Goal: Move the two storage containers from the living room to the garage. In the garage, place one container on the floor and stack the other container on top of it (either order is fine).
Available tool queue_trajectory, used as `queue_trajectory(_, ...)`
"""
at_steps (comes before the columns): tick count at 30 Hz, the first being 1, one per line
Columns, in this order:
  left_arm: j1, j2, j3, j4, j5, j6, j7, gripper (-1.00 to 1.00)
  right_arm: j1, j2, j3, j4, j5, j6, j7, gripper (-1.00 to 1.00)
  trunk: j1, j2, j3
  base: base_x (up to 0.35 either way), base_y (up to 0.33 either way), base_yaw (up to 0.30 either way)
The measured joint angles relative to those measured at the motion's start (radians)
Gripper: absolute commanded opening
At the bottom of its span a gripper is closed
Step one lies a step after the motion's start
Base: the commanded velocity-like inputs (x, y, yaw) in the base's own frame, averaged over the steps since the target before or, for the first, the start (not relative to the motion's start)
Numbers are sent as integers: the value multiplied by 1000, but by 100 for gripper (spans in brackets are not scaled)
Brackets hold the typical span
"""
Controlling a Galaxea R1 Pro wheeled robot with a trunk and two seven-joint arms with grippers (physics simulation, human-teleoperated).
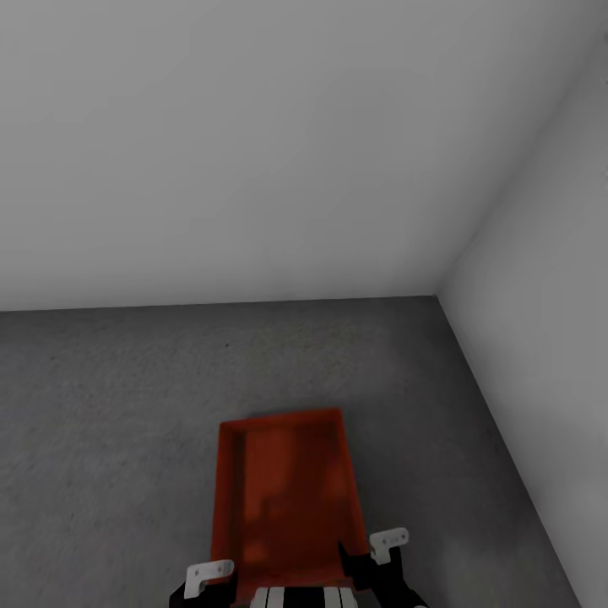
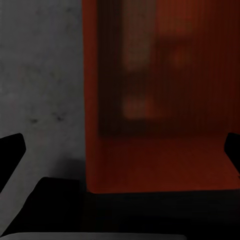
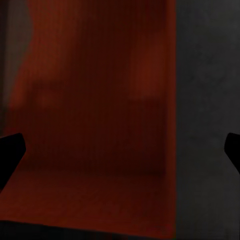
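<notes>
Nearest the robot, both grippers, left (image 1: 211, 583) and right (image 1: 371, 553), have fingers spread wide at the near corners of an orange-red rectangular lidless bin (image 1: 287, 498), grasping nothing. The thin-walled, smooth bin lies empty on the dark grey rough concrete floor (image 1: 101, 439). Beyond, plain pale grey walls (image 1: 253, 152) meet in a corner.

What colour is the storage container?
Orange-red storage container, plain; clearest in the head view.

Your head view: soft even light, pale walls (image 1: 253, 143) bright, no glare, floor (image 1: 101, 439) grainy with faint mottling. Your wrist views: dim, blurred; orange-red container (image 2: 165, 100) smeared, dark shadow beneath its near edge.
</notes>
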Motion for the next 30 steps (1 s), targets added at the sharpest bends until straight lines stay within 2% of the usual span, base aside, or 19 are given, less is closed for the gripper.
queue_trajectory(30,0,-1,0,0,-1,0,6,100,0,0,2,0,-2,2,0,100,0,0,0,-334,0,0)
